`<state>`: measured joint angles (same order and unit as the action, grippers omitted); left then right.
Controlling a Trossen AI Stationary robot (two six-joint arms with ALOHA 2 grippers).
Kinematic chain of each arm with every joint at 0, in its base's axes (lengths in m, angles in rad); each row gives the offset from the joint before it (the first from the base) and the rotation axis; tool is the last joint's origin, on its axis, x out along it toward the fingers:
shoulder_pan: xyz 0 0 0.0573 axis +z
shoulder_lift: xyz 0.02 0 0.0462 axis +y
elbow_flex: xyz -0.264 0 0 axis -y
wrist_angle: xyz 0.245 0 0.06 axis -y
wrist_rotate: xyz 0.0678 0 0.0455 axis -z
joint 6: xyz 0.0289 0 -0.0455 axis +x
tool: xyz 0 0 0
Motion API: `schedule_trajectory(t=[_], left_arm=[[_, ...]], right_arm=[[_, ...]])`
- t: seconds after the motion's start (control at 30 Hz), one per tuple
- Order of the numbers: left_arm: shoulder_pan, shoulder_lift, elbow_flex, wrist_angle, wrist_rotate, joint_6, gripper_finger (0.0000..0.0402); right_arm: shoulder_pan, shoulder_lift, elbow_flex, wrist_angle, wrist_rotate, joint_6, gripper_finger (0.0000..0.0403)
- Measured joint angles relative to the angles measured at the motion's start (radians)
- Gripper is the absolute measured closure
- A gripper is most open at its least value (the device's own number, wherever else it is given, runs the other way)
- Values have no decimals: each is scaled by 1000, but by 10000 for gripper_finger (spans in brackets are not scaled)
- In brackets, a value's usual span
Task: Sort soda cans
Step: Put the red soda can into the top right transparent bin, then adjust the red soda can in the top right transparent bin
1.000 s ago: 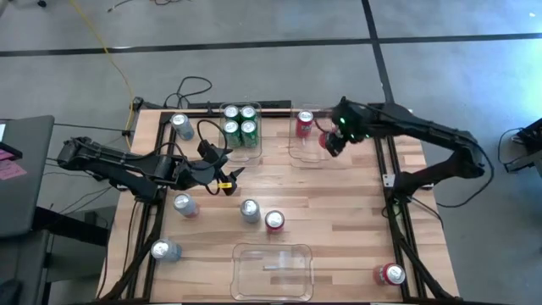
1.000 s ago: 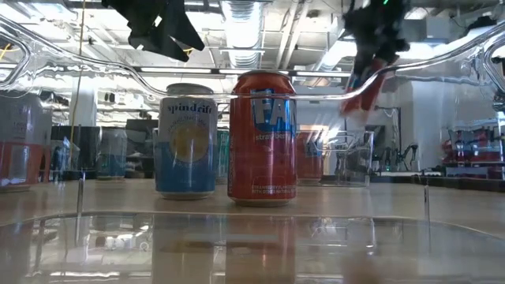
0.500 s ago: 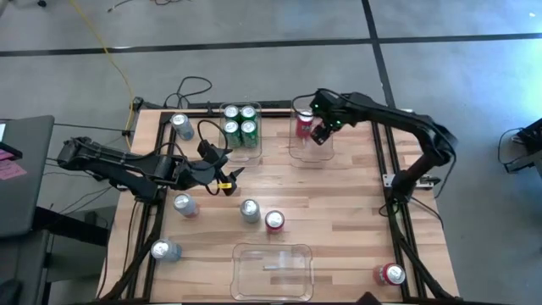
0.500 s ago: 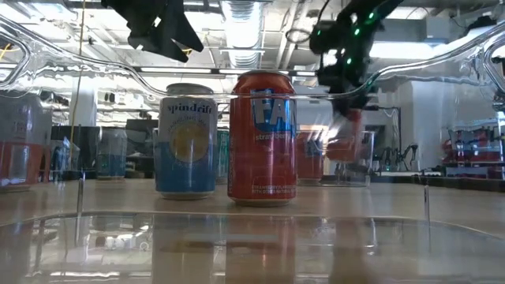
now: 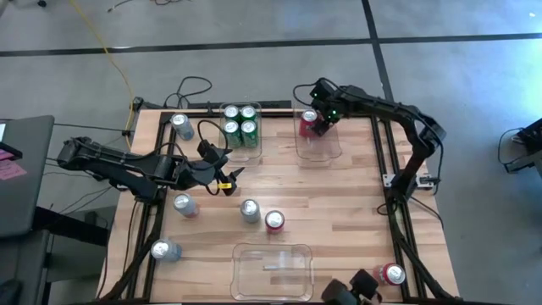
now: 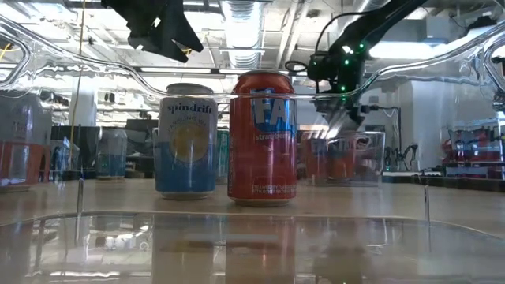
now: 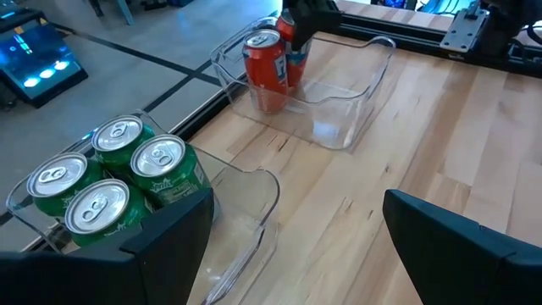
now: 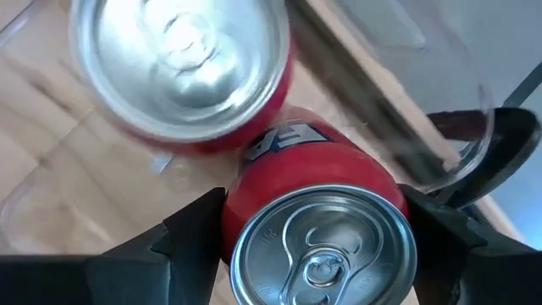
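Observation:
My right gripper [image 5: 321, 119] is shut on a red can [image 8: 326, 241] inside the far clear bin [image 5: 329, 151], beside another red can [image 5: 306, 124] standing there. Several green cans [image 5: 240, 123] stand in the neighbouring far bin. My left gripper [image 5: 222, 172] hovers open over the left middle of the table, and the left wrist view shows the green cans [image 7: 110, 178] ahead of it. Loose silver cans [image 5: 249, 210] and red cans [image 5: 274, 221] stand on the wood. My right gripper pinches the red can by its side wall [image 8: 279, 161] between the two fingers [image 8: 190, 241], one on each side. It comes from above, pointing down along the can. The can is upright inside the bin, against the other red can [image 8: 182, 59]; I cannot tell whether its base rests on the bin floor.
An empty clear bin [image 5: 273, 269] lies at the near edge. Silver cans stand at the left side [image 5: 180, 125], [image 5: 185, 203], [image 5: 163, 250], and a red can [image 5: 391, 274] at the near right corner. Bare wood lies in the right middle of the table.
My right gripper carried the red can toward the table's left and far edge and down into the far bin, next to the red can standing there. The can, tilted a second ago, now stands upright. The left arm kept still.

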<state>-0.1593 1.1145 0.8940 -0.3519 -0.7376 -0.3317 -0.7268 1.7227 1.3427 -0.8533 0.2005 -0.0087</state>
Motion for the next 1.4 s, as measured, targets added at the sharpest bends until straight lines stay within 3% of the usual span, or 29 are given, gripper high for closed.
schedule_trajectory(t=[0.2, 0.57, 1.07, 1.4], left_arm=[[17, 0, 0, -1, 0, 0, 63], [20, 0, 0, -2, 0, 0, 63], [20, 0, 0, -7, 13, 8, 63], [20, 0, 0, -20, 16, -5, 63]], right_arm=[[-9, 0, 34, 29, 3, -32, 99], [-16, -2, 59, 33, -46, -56, 25], [7, -56, 58, 23, 15, 28, 24], [178, -118, 57, -71, -4, 38, 29]])
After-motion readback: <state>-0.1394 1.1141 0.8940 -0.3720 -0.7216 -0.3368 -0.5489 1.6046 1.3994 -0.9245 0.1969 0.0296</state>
